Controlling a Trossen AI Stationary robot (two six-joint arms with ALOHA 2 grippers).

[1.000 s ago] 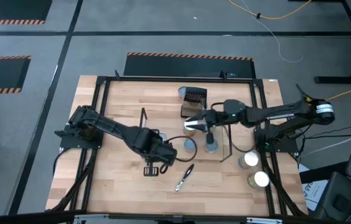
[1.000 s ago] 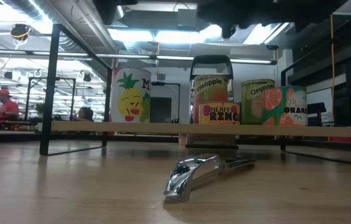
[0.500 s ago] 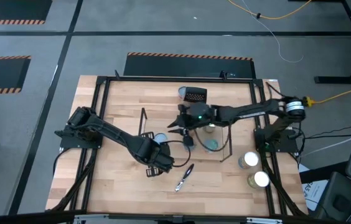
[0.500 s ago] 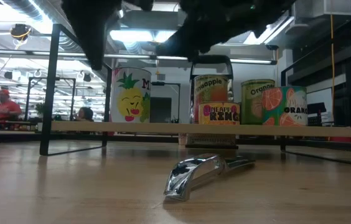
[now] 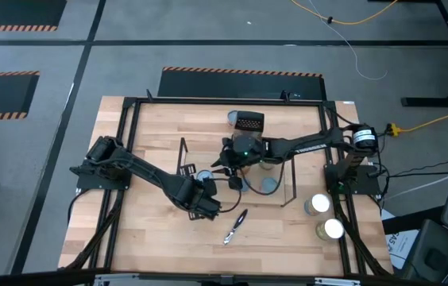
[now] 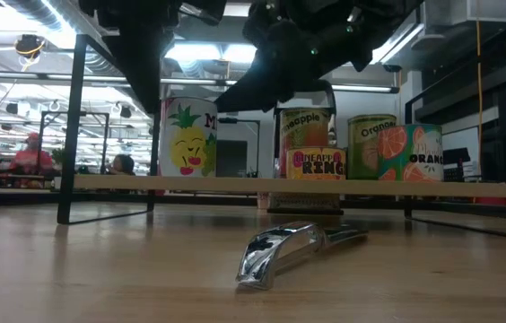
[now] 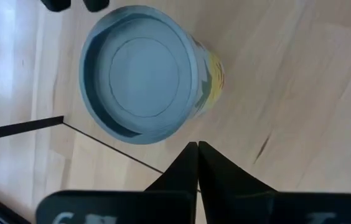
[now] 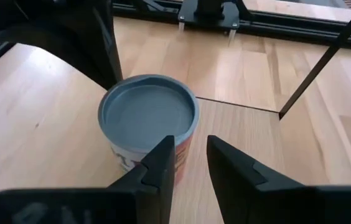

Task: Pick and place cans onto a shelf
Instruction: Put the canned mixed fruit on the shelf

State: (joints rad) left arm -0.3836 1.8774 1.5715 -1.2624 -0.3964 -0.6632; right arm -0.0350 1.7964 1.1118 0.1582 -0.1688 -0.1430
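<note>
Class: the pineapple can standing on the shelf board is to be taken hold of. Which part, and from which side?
Grip the pineapple can by its round side wall, coming from above. It stands upright with its flat lid up, and the right tool, slightly open, hovers just above it.

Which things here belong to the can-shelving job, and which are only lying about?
Job: shelf; pineapple can and others on it; blue-topped can before the open right gripper; two cans at the table's right edge; left gripper, shut, nearby.
Lying about: shiny metal tool; dark perforated box.
</note>
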